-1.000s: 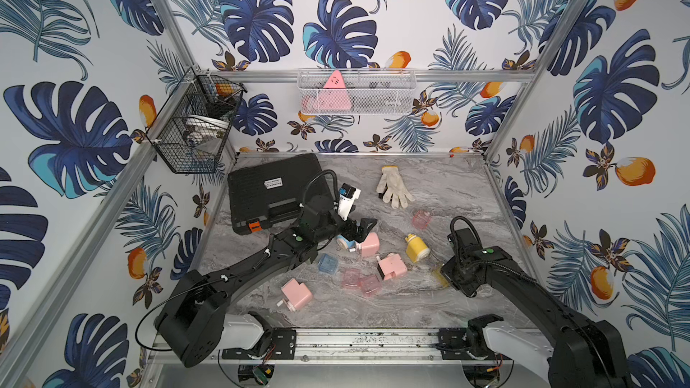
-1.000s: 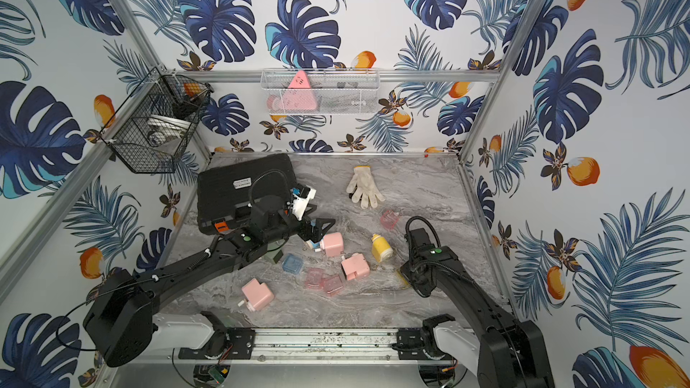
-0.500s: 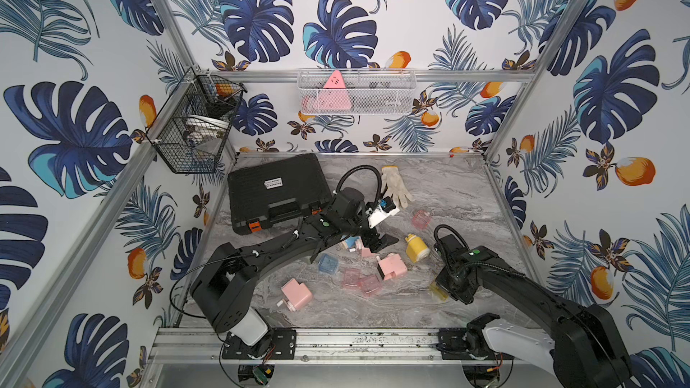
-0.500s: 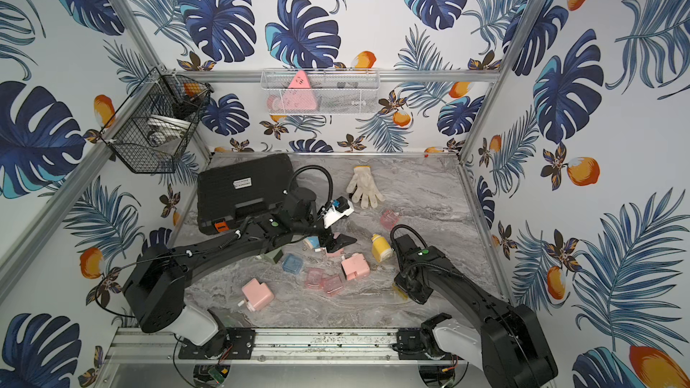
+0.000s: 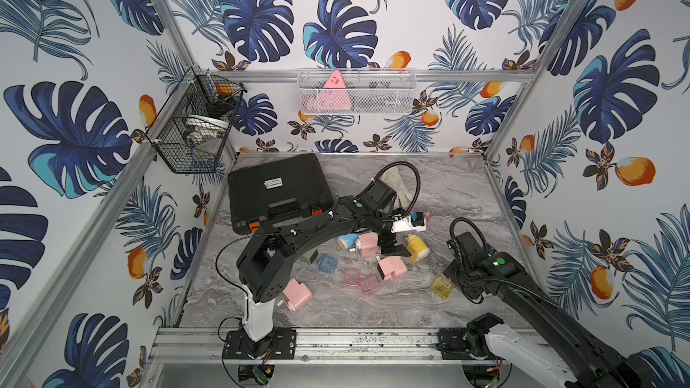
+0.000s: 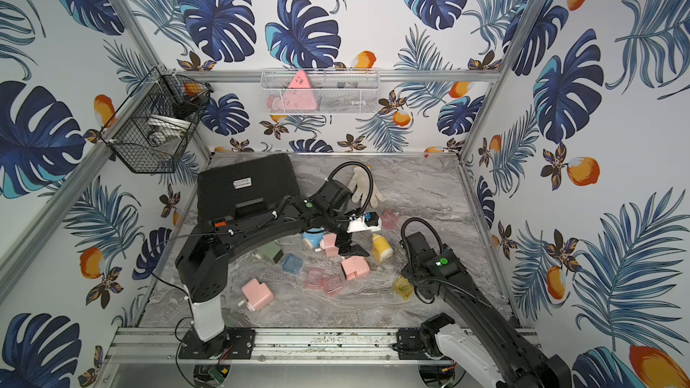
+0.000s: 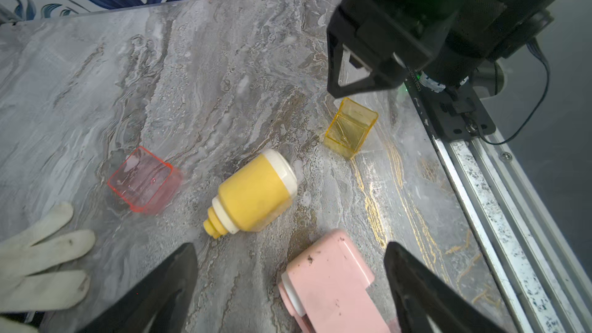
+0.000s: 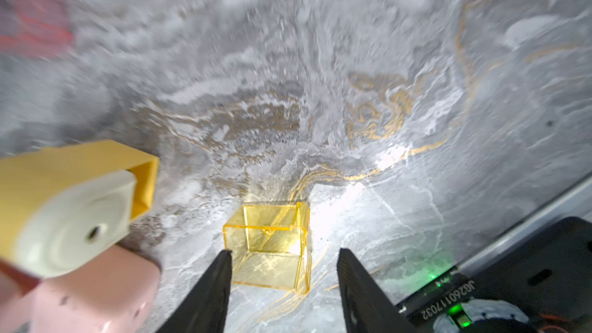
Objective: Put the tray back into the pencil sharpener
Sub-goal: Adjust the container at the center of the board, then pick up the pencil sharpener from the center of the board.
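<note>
The left arm (image 5: pixel 298 235) rises from its base on the front rail, bends at the elbow and stretches over the middle of the worktop (image 5: pixel 448 195). Its wrist is tipped down above the scatter of sharpeners. The left fingers (image 7: pixel 166 286) stand wide apart and hold nothing. In the left wrist view a pink sharpener (image 7: pixel 326 280) lies on the worktop below the gap between them.

The right arm (image 5: pixel 522 293) leans in from the front right corner. Its forearm slopes down to a wrist held low over the near right part of the worktop. The right fingers (image 8: pixel 208 293) point down and forward, moderately parted, with no grip on anything. The yellow tray (image 8: pixel 269 245) rests on the worktop just ahead of their tips, partly within the gap. One fingertip is at the tray's edge, and I cannot tell whether it touches. The other finger stands clear of it.

The yellow sharpener (image 7: pixel 253 193) lies on its side, near the tray but apart from it, between the two wrists. Its empty slot shows in the right wrist view. A clear pink tray (image 7: pixel 144 180) and a white glove (image 7: pixel 38 251) lie farther back. A black case (image 5: pixel 278 190) sits at the back left.
</note>
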Action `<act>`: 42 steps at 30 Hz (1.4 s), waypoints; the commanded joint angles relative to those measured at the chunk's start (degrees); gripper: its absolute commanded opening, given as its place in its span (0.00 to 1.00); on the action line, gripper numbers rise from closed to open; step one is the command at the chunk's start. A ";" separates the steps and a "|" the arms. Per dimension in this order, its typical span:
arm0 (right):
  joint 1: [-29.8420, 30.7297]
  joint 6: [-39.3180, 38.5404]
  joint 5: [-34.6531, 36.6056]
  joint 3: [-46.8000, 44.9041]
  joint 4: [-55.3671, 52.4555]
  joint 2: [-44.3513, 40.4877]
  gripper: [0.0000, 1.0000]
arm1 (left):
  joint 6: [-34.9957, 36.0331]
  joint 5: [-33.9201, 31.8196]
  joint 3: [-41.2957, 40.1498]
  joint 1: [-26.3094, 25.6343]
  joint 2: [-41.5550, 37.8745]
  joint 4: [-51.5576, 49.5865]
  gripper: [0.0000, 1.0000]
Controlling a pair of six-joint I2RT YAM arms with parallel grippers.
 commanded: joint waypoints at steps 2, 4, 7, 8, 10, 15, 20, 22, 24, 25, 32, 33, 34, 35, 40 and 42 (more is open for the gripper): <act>0.07 1.29 7.16 2.82 -5.34 -6.49 0.58 | 9.10 0.83 4.83 -1.56 3.80 -7.59 0.96; 0.07 1.20 8.47 4.20 -6.05 -9.85 0.59 | 11.87 0.62 7.01 -2.28 5.91 -8.47 0.98; 0.07 -1.39 8.85 5.24 -5.24 -14.14 0.60 | 15.73 0.99 10.72 -2.51 9.29 -9.73 0.98; 0.07 -2.25 8.88 5.44 -5.01 -15.42 0.60 | 16.93 0.90 12.31 -2.61 10.48 -10.33 0.98; 0.07 -3.40 9.58 5.61 -4.84 -17.30 0.61 | 19.04 0.75 15.50 -2.77 12.94 -11.85 0.98; 0.07 -2.82 9.53 5.95 -5.55 -18.80 0.62 | 24.27 -0.79 23.46 -3.21 18.61 -18.26 0.96; 0.07 -2.80 9.17 6.43 -6.08 -17.97 0.62 | 28.53 -2.57 29.30 -3.21 22.70 -25.30 0.93; 0.03 -2.86 9.14 6.41 -5.99 -17.83 0.62 | 29.39 -3.00 30.24 -3.21 23.64 -26.21 0.92; 0.07 -2.84 8.88 6.33 -5.72 -17.86 0.63 | 29.67 -3.53 30.41 -3.30 24.17 -25.57 0.91; 0.07 -2.82 8.76 6.26 -5.63 -17.96 0.63 | 29.99 -3.68 30.61 -3.30 24.54 -25.16 0.91; 0.07 -2.46 8.31 6.06 -5.94 -18.74 0.63 | 31.36 -5.97 34.53 -3.39 28.43 -25.42 0.80; 0.07 -2.46 8.37 6.08 -5.98 -18.84 0.63 | 31.54 -6.12 34.88 -3.39 28.79 -25.54 0.79; 0.07 -2.46 8.47 6.14 -6.00 -18.92 0.63 | 31.75 -6.35 35.36 -3.39 29.23 -25.69 0.77; 0.07 -2.47 8.58 6.12 -6.10 -19.00 0.63 | 31.83 -6.57 35.75 -3.39 29.58 -25.88 0.76; 0.07 -2.44 8.72 5.91 -5.59 -18.95 0.64 | 32.64 -7.57 36.93 -3.39 30.82 -27.11 0.71; 0.07 -2.33 8.56 5.78 -5.35 -18.81 0.64 | 32.83 -7.92 36.90 -3.39 30.96 -27.29 0.69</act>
